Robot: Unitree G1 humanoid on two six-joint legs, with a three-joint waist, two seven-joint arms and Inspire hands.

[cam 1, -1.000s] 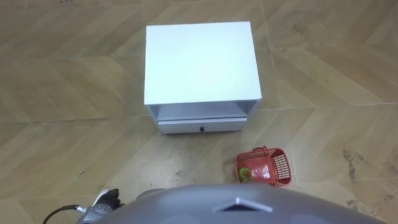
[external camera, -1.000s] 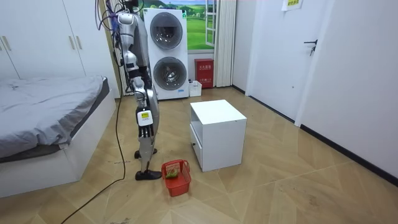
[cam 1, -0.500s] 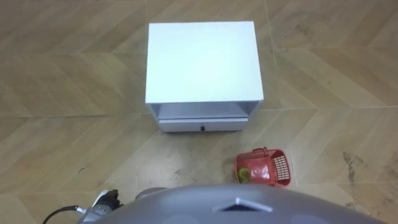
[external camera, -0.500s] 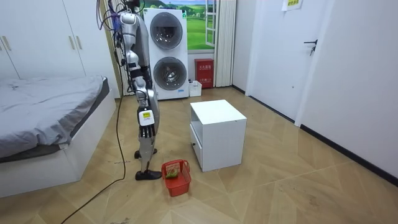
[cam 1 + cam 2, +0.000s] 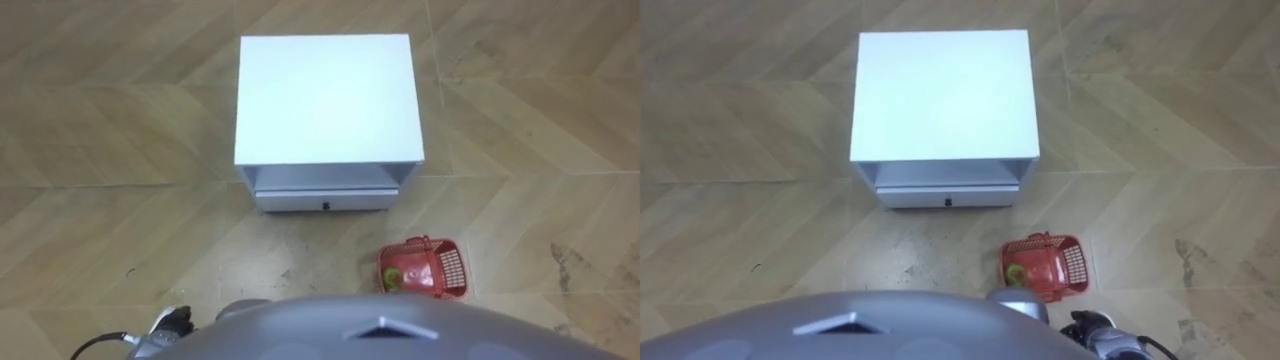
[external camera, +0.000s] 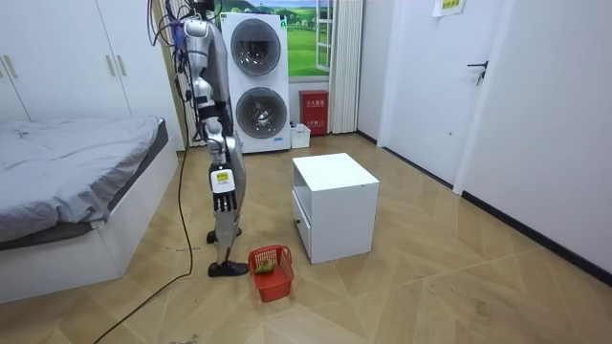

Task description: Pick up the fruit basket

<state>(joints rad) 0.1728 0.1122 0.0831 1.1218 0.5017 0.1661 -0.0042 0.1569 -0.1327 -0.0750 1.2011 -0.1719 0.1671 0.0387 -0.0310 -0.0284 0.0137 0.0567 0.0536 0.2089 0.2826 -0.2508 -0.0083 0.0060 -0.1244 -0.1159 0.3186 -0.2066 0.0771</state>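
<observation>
The red fruit basket [image 5: 425, 268] stands on the wood floor, just right of my body and in front of the white cabinet's right corner. Something green and yellow lies inside it. The room view has the basket [image 6: 272, 270] beside my feet while I stand upright facing the cabinet. My right hand [image 6: 222, 189] hangs at my side, well above the basket and apart from it. A small part of my left hand [image 5: 170, 322] shows at the bottom edge, and of my right hand [image 5: 1098, 332] at the lower right.
A white cabinet [image 5: 325, 100] with a low drawer [image 5: 325, 202] stands straight ahead. A bed [image 6: 67, 182] lies along the room view's left. Stacked washing machines [image 6: 253, 81] and a red box [image 6: 314, 113] stand at the back wall. Open floor lies right of the basket.
The eye view has shifted slightly, so the camera moved a little. The basket, the cabinet and my hands stay where they were.
</observation>
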